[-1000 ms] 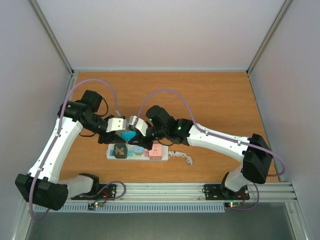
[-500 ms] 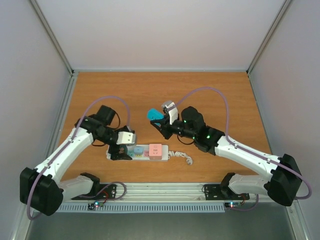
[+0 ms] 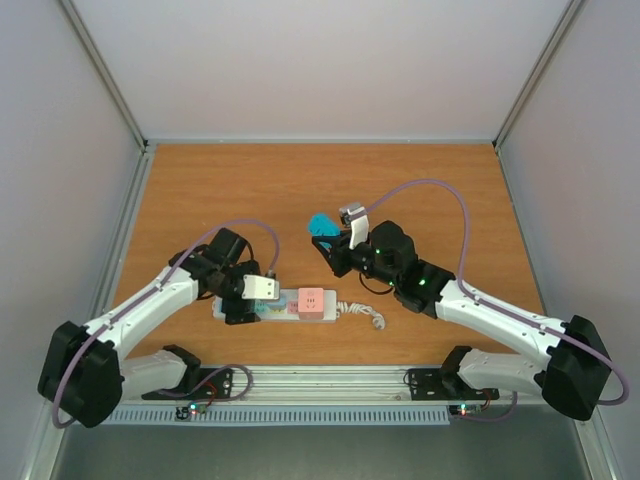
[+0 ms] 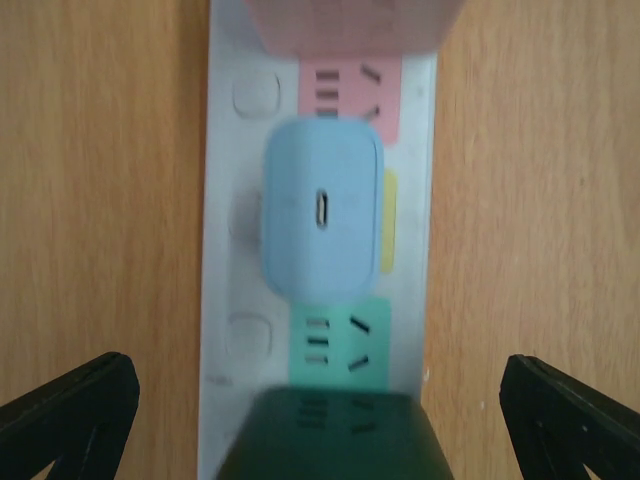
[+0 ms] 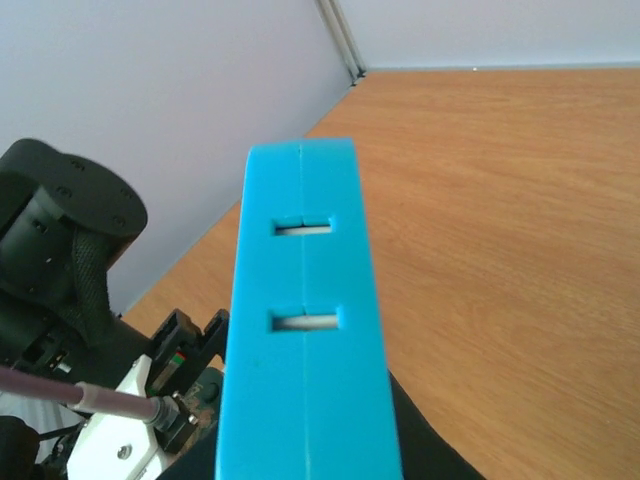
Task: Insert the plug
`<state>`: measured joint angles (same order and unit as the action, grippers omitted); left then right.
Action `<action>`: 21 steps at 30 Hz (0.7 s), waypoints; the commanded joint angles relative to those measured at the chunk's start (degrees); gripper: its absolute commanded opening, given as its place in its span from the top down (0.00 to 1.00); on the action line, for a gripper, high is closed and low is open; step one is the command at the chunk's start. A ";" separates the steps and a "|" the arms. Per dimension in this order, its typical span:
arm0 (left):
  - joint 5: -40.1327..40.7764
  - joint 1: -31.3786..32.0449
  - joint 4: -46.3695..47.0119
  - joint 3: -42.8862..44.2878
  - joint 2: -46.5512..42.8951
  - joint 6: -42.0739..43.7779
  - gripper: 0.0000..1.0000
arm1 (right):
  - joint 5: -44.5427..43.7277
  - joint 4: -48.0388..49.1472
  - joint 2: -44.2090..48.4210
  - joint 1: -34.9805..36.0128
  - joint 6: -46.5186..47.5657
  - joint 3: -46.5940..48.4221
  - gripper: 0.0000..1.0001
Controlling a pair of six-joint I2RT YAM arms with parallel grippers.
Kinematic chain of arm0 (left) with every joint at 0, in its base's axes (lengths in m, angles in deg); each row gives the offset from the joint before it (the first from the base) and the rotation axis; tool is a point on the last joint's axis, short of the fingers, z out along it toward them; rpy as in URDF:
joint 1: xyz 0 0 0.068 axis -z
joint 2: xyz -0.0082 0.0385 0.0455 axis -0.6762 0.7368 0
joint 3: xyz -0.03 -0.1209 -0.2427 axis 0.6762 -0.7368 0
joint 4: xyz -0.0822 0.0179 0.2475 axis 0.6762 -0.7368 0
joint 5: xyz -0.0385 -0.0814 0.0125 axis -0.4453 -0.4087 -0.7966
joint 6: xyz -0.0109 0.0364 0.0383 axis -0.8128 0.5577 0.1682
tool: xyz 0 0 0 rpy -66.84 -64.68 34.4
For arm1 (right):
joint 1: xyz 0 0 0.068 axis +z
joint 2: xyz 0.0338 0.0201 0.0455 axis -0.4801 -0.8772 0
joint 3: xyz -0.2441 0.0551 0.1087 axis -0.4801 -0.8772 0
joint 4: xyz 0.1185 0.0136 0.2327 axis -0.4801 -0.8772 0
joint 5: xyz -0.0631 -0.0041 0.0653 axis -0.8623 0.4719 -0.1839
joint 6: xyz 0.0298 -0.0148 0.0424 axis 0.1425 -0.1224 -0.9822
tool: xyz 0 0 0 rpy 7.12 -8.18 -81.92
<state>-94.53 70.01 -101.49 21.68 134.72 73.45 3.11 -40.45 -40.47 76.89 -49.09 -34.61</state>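
My right gripper (image 3: pixel 333 236) is shut on a bright blue plug (image 3: pixel 320 224), held up in the air behind the strip. In the right wrist view the blue plug (image 5: pixel 305 330) fills the middle and shows two slots in its face. The white power strip (image 3: pixel 285 309) lies near the front edge. My left gripper (image 3: pixel 243 302) hangs over its left end, open, fingers (image 4: pixel 70 410) wide on both sides of the strip (image 4: pixel 225 250). A light blue plug (image 4: pixel 322 222), a pink plug (image 4: pixel 345 25) and a dark green plug (image 4: pixel 330 440) sit in the strip. The green socket (image 4: pixel 338 340) holds nothing.
The strip's white cable (image 3: pixel 365 313) curls off its right end. The pink plug (image 3: pixel 310 301) stands up from the strip's right part. Grey walls close in the wooden table (image 3: pixel 430 190) on three sides, and a metal rail (image 3: pixel 330 380) runs along the front.
My left gripper opened, let go of the blue plug and dropped to the strip's left end. The right arm carried the blue plug up and back to the right, away from the strip.
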 commanded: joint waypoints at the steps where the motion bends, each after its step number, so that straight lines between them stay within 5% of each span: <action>1: 7.05 0.14 -2.04 -1.80 -3.55 2.11 0.00 | 0.45 3.09 -1.06 -0.26 -1.05 -0.62 0.99; 5: 8.85 0.18 -3.58 -2.61 -3.10 2.98 0.01 | 2.21 4.02 -2.04 -0.22 -0.81 -1.48 0.99; 12: 12.92 -3.18 -5.08 -2.22 0.21 5.67 0.25 | 4.44 7.09 -3.69 -0.17 -0.55 -4.36 0.98; 21: 16.48 -9.94 -1.72 1.51 6.42 16.21 0.31 | 6.76 10.00 -6.89 0.18 -0.08 -5.71 0.99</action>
<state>-81.55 61.15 -105.84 20.28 138.87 83.51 8.31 -34.59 -46.09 76.89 -49.40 -40.16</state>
